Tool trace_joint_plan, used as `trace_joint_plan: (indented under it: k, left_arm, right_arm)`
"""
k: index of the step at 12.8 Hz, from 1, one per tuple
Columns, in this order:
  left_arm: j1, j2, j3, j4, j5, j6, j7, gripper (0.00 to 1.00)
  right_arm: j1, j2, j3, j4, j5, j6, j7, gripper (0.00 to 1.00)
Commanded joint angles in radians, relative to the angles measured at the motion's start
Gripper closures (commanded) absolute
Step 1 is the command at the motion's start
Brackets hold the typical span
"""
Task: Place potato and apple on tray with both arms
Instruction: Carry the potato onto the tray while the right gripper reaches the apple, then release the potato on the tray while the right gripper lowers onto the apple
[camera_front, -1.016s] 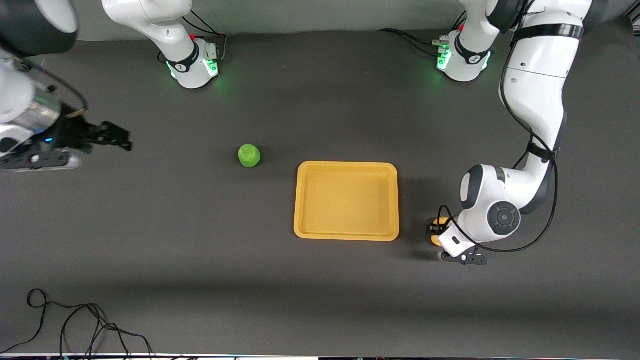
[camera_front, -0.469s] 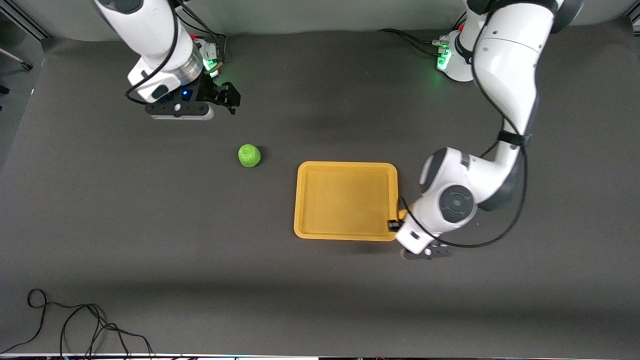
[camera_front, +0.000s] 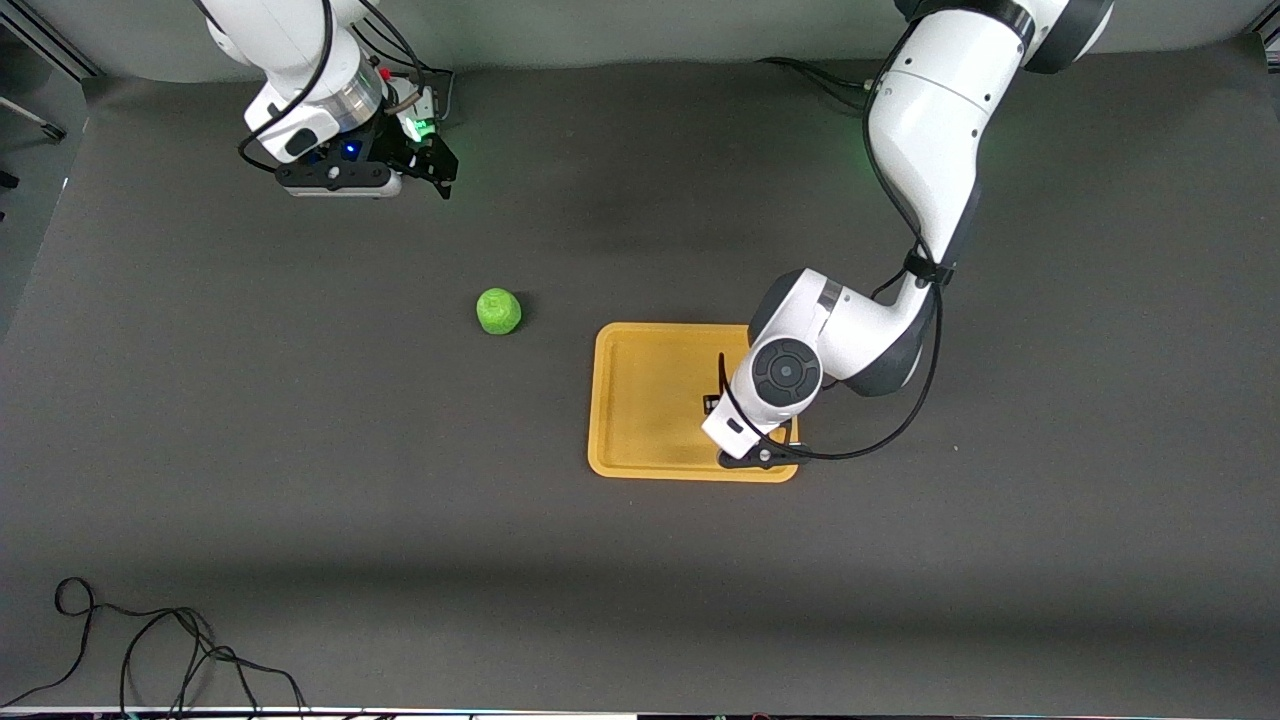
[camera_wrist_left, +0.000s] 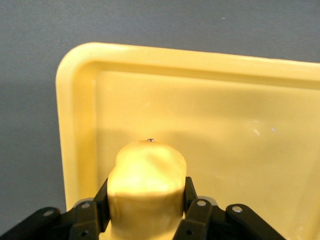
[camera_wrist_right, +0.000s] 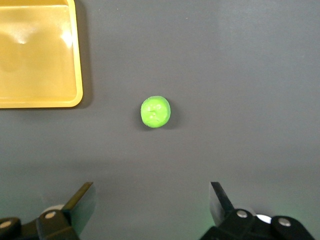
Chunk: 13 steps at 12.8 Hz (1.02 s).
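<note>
I've carried the potato (camera_wrist_left: 146, 187), clamped between the left gripper (camera_wrist_left: 146, 207) fingers, from beside the tray (camera_front: 640, 400) to over its floor; release comes next. The right gripper (camera_wrist_right: 150, 205) has swung in, fingers spread, apple (camera_front: 498, 311) ahead between them, untouched.

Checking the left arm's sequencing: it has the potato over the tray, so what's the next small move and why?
Probably lower a little and open. The left gripper is shut on the potato over the tray, near a corner. The apple lies on the table beside the tray, with the open right gripper above it.
</note>
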Motion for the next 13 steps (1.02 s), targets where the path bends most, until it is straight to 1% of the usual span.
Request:
trace_joint_plan:
  k: [1, 2, 4, 5, 6, 7, 8, 10, 11, 13]
  left_arm:
    - [-0.001, -0.008, 0.014, -0.036, 0.005, 0.006, -0.01, 0.26]
    - [0.002, -0.008, 0.015, -0.048, 0.007, 0.009, -0.01, 0.22]
    - [0.001, -0.008, 0.017, -0.07, 0.007, 0.024, -0.01, 0.18]
    - [0.001, -0.009, 0.017, -0.07, 0.007, 0.024, -0.01, 0.13]
    - [0.002, -0.015, 0.017, -0.068, 0.007, 0.023, -0.011, 0.0]
    - [0.01, -0.027, 0.018, -0.062, 0.005, 0.005, -0.014, 0.0]
    - [0.016, -0.058, 0.02, -0.062, 0.007, -0.006, -0.016, 0.0]
    - [0.046, -0.148, 0.032, -0.053, 0.007, -0.084, -0.001, 0.0]
    - [0.085, -0.208, 0.035, -0.049, 0.007, -0.136, 0.011, 0.0]
    - [0.169, -0.349, 0.034, -0.049, 0.005, -0.259, 0.123, 0.0]
  right_arm:
    - [0.006, 0.003, -0.004, -0.161, -0.007, 0.204, -0.018, 0.0]
    - [0.016, 0.032, -0.005, -0.212, -0.007, 0.278, -0.018, 0.0]
    - [0.018, 0.127, -0.004, -0.267, -0.005, 0.424, -0.01, 0.0]
    - [0.024, 0.184, -0.004, -0.278, -0.005, 0.49, -0.004, 0.0]
    - [0.047, 0.242, -0.004, -0.278, -0.005, 0.533, 0.001, 0.0]
    - [0.055, 0.291, -0.004, -0.28, -0.005, 0.583, 0.022, 0.0]
    - [0.061, 0.328, -0.004, -0.28, -0.005, 0.62, 0.033, 0.0]
    - [0.069, 0.409, -0.005, -0.278, -0.005, 0.694, 0.033, 0.0]
    - [0.067, 0.457, -0.005, -0.278, -0.005, 0.741, 0.033, 0.0]
    - [0.067, 0.529, -0.007, -0.277, -0.005, 0.809, 0.031, 0.0]
